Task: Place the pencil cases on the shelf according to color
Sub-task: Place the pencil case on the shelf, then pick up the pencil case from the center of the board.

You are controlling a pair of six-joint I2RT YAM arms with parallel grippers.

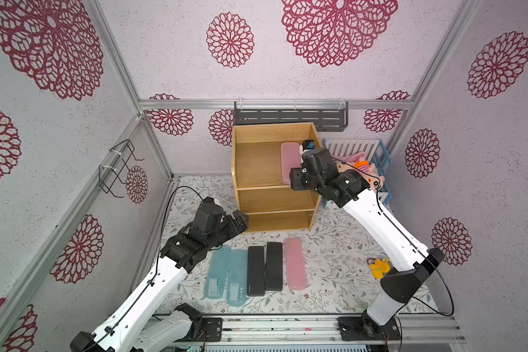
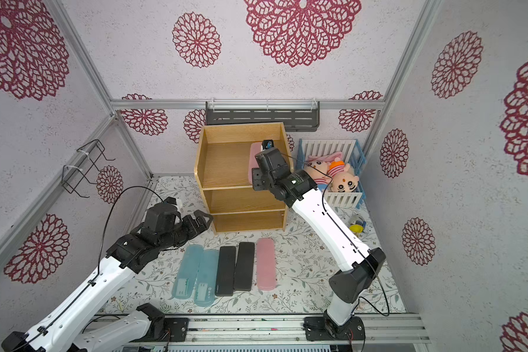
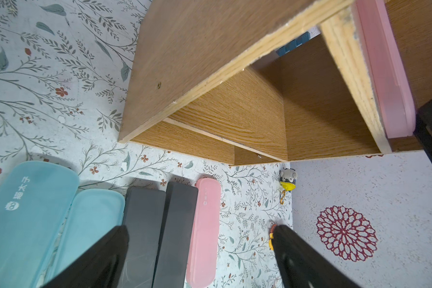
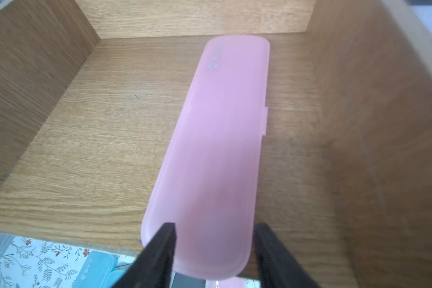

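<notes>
Both top views: the shelf (image 1: 256, 164) carries one pink case (image 1: 288, 158) on its top tier, right side, near end hidden under the right arm (image 1: 363, 207). Left wrist view: left gripper (image 3: 198, 228) spread wide, empty, above the row of cases (image 3: 145, 224) on the table (image 3: 60, 99). The outermost blue one is cut off. Right wrist view: right gripper (image 4: 213, 232) straddles the pink case's overhanging end — pinching or just hovering, I cannot tell.

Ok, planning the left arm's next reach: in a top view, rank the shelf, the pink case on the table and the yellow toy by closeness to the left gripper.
1. Shelf, right beside the left gripper.
2. Pink case on the table, right end of the row.
3. Yellow toy, far right.
</notes>
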